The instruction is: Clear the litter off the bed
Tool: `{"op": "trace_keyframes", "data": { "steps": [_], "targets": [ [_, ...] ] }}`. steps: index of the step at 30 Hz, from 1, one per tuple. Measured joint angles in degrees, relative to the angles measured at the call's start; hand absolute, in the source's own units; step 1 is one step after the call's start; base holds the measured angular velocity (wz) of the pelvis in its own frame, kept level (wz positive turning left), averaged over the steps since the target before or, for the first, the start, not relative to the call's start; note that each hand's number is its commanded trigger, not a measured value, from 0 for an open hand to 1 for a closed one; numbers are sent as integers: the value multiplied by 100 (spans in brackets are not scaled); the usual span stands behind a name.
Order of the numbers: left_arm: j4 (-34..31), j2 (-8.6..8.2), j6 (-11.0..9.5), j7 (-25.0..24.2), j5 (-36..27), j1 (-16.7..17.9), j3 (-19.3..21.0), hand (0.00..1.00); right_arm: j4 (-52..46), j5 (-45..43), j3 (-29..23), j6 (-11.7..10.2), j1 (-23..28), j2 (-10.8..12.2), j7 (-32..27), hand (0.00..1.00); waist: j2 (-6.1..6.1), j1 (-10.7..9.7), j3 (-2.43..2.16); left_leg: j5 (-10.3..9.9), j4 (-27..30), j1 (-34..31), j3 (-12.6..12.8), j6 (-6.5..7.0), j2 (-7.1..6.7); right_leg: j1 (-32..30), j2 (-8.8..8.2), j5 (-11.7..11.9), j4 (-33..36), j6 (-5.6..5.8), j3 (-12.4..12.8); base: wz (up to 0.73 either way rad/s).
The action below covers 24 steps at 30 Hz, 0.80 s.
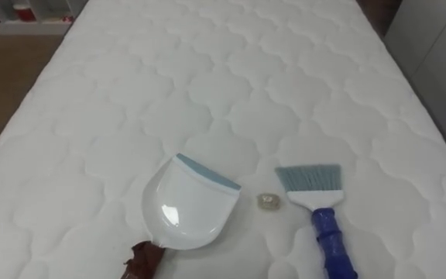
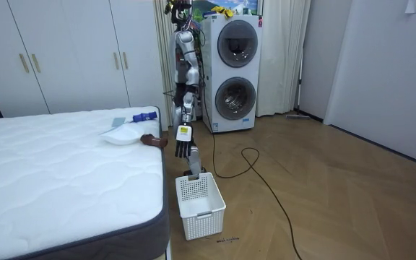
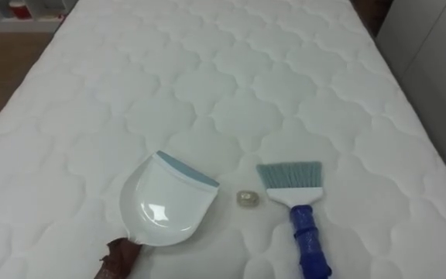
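**Left hand hangs loose at the bed's corner; dustpan and brush lie on the mattress**

In the room view the left hand (image 2: 183, 149) hangs straight down at the robot's side, fingers loose and pointing at the floor, holding nothing. It is just off the corner of the bed (image 1: 207, 77), near the end of the dustpan's handle but apart from it, and above a white slatted basket (image 2: 201, 206) that stands on the wooden floor (image 2: 323, 195) against the bed's end.

The robot stands upright at that end of the bed, facing along the mattress. Behind it are two stacked washing machines (image 2: 233, 72), and white wardrobes (image 2: 71, 50) run along the wall beyond the bed.

From the head camera, a white dustpan (image 1: 186, 205) with a grey-blue lip lies on the quilted white mattress close to the near edge. Its mouth points away from the robot and slightly right. Its brown handle (image 1: 144, 260) reaches back to the near edge.

To the dustpan's right lies a brush (image 1: 316, 198) with grey-blue bristles fanned away from the robot and a blue handle pointing back toward it.

Between the two, touching neither, sits a small pale round scrap (image 1: 269, 201), too small to identify.
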Motion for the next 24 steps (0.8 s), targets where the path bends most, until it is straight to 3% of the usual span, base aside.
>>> {"op": "trace_keyframes", "data": {
  "steps": [7, 10, 13, 15, 18, 21, 24],
  "targets": [
    [-306, -4, -336, 723, -578, -6, 492, 0, 22, 73, -222, -234, -16, -3, -230, 0, -15, 7, -2, 0, 1, -14, -82, 0, -12, 2, 4, -2, -9, 3, -13, 4],
    [-953, -4, -426, 1000, -914, 73, 518, 0, 24, 85, -239, -311, -44, 1, -257, 0, -9, -1, -43, 1, 28, -39, -128, 1, -19, -6, -1, -2, -7, 3, -64, 9],
    [-1748, 2, -697, 1232, -970, 97, 515, 0, 18, 108, -359, -431, -79, -4, -276, 0, -26, 18, -31, 1, 85, -101, -164, 1, -18, -33, -13, -1, 3, 3, -119, 8],
    [-2036, 41, -905, 1396, -958, 55, 444, 0, -13, 327, -347, -484, -131, -9, -259, 0, -17, 18, -32, 1, 81, -100, -160, 1, -11, -32, -16, 0, 2, 2, -136, 0],
    [-2425, 43, -944, 1485, -944, 41, 270, 0, 37, 567, -278, -496, -105, -38, -175, 0, -34, -4, -37, 1, 53, -115, -162, 2, -10, -33, -17, 0, 1, 3, -142, 0],
    [-2474, 44, -979, 1540, -922, 8, 89, 0, 40, 620, -275, -517, -99, -37, -130, 0, -70, -26, -57, 3, 40, -108, -149, 1, -27, 1, -10, 2, -2, 3, -147, 0],
    [-2476, 50, -1037, 1546, -811, 9, -58, 0, 42, 688, -226, -573, -85, -37, -130, 0, -90, -31, -45, 3, 40, -106, -140, 1, -25, -2, -5, 2, -10, 3, -149, 0]
  ]
}}
